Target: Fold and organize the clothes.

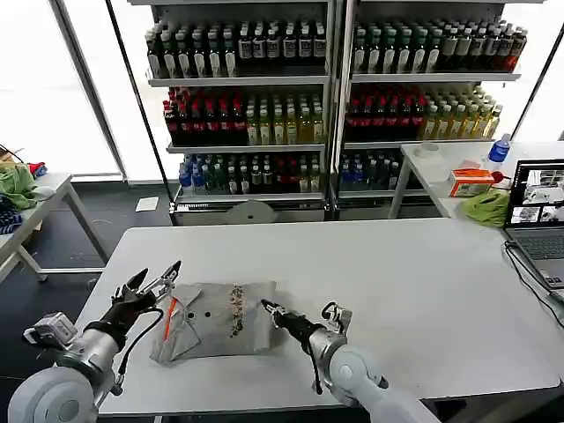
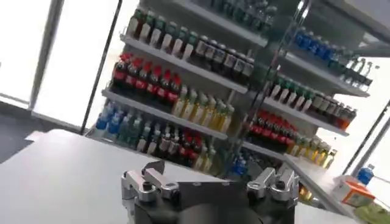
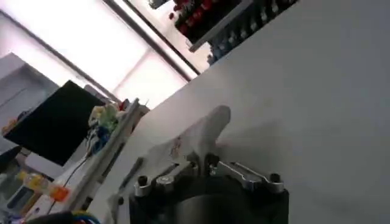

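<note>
A light grey shirt (image 1: 216,322) lies partly folded on the white table (image 1: 423,291), near its front edge. An orange-trimmed placket (image 1: 167,319) and a multicoloured chest print (image 1: 236,308) face up. My left gripper (image 1: 154,282) hovers open well above the shirt's left edge, and in the left wrist view the gripper (image 2: 207,182) has its fingers spread wide with nothing between them. My right gripper (image 1: 269,310) is shut on the shirt's right edge. In the right wrist view the gripper (image 3: 201,161) pinches a raised peak of the grey shirt (image 3: 198,134).
A laptop (image 1: 538,220) sits at the table's right edge with a cable trailing from it. Behind it on another table are a yellow-green cloth (image 1: 486,207), an orange box (image 1: 470,182) and a blue bottle (image 1: 500,150). Bottle shelves (image 1: 326,106) stand behind. A side table (image 1: 53,189) on the left holds green cloth (image 1: 16,185).
</note>
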You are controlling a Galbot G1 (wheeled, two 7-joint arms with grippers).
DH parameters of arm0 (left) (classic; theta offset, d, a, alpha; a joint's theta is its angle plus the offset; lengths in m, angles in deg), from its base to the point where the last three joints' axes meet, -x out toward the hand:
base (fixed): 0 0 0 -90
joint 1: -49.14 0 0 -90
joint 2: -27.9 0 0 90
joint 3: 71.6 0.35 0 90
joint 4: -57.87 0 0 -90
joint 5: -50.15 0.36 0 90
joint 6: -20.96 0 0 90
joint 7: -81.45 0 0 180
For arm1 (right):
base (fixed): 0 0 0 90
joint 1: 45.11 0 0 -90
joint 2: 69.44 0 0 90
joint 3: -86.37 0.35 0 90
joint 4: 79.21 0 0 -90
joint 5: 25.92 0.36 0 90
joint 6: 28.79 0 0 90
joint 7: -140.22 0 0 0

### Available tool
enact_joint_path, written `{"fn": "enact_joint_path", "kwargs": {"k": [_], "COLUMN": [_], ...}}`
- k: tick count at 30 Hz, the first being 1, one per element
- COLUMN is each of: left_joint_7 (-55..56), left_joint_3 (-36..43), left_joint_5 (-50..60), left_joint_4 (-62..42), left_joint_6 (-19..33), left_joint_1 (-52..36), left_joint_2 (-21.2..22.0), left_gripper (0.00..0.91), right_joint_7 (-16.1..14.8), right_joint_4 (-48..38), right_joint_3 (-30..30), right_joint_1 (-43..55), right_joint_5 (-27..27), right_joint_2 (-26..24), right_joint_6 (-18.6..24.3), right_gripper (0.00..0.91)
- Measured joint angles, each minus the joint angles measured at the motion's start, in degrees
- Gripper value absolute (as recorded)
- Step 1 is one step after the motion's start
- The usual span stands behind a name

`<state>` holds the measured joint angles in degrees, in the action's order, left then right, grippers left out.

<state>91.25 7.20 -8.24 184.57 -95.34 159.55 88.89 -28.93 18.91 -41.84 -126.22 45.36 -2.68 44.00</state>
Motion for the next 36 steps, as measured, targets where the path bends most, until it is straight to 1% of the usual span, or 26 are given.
{"fn": "enact_joint_path", "kwargs": {"k": [8, 14, 25, 33, 34, 36], "left_joint_7": [0.1, 0.0, 0.0, 0.0, -0.1, -0.2], "left_joint_3": [0.4, -0.1, 0.5, 0.5, 0.4, 0.2], "left_joint_5": [0.1, 0.1, 0.1, 0.3, 0.3, 0.4], "left_joint_4": [-0.3, -0.2, -0.5, -0.4, -0.3, -0.2], "left_joint_6": [0.2, 0.2, 0.3, 0.3, 0.3, 0.4], "left_joint_1": [-0.3, 0.1, -0.4, 0.2, 0.3, 0.5], "left_joint_2": [0.2, -0.2, -0.1, 0.2, 0.3, 0.4], "left_gripper": [0.907, 0.907, 0.907, 0.907, 0.907, 0.907], "right_joint_7": [0.3, 0.0, -1.6, -3.6, -3.9, -4.6], "right_joint_4": [1.2, 2.3, 4.0, 3.7, 3.6, 3.8], "right_joint_3": [1.3, 3.8, 12.8, 18.1, 18.6, 19.4], "right_joint_1": [-1.5, -2.6, -5.8, -6.9, -7.0, -7.3], "right_joint_5": [-3.7, -5.1, -7.0, -11.4, -12.1, -13.4], "right_joint_2": [-1.4, -3.9, -10.6, -13.4, -13.6, -13.8], "right_joint_6": [-0.9, -3.5, -10.7, -13.0, -13.1, -13.1], "right_gripper": [0.000, 0.000, 0.000, 0.000, 0.907, 0.907]}}
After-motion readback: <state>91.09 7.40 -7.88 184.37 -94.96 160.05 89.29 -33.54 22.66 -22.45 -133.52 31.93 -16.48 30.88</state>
